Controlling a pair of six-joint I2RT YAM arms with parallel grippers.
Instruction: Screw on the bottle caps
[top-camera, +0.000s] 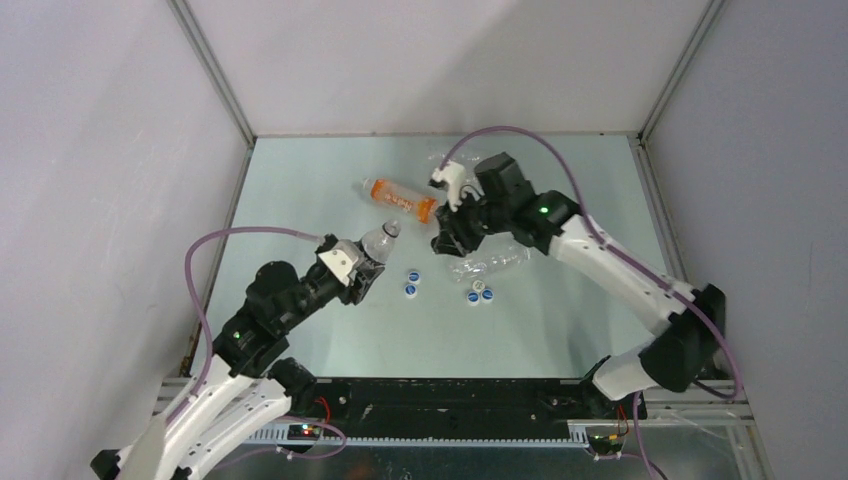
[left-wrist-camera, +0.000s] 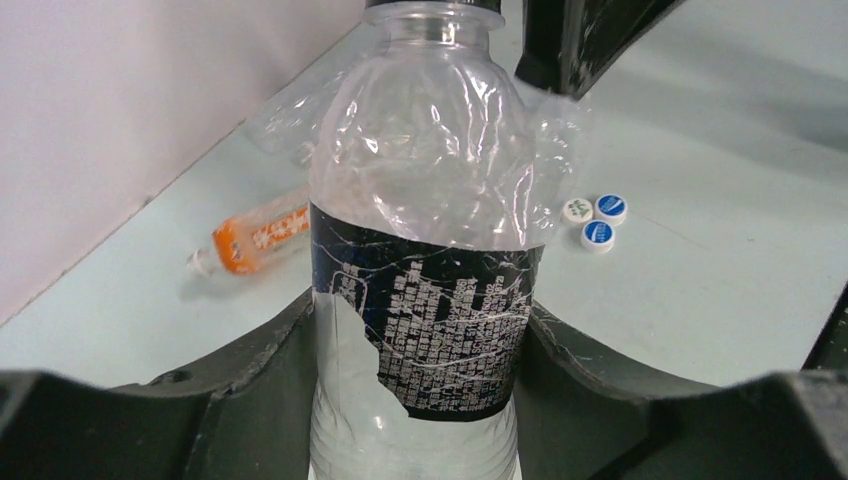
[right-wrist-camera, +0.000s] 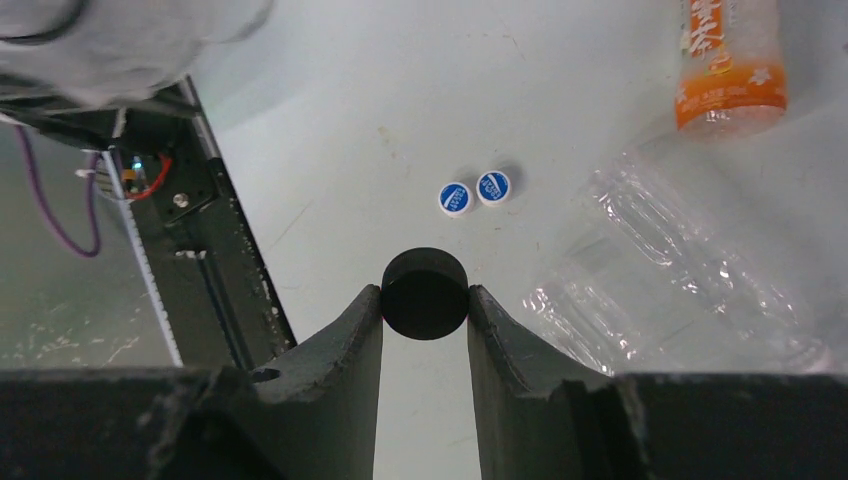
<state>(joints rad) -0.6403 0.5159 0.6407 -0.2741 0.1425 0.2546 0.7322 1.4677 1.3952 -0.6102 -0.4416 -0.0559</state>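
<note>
- The left pincer (left-wrist-camera: 422, 330) is closed around the waist of a crumpled clear bottle (left-wrist-camera: 425, 200) with a dark label, which it holds off the counter (top-camera: 330, 340) at centre left of the overhead view.
- The right pincer (right-wrist-camera: 425, 300) is closed on a black cap (right-wrist-camera: 425, 293), its two fingers pressing the rim from either side.
- From overhead, the bottle's long axis runs from lower left to upper right, and its open neck aims toward the right pincer, which sits near it, just right of and slightly above the mouth.
- In the left wrist view the mouth is at the top edge, with the dark right pincer just beside it at upper right. The cap likely has to come leftward and line up with that axis before any turning.
- Two blue-topped caps (right-wrist-camera: 455, 197) lie side by side on the counter. An orange-labelled bottle (right-wrist-camera: 730, 60) and a second clear bottle (right-wrist-camera: 690, 280) lie on their sides further right in the right wrist view.
</note>
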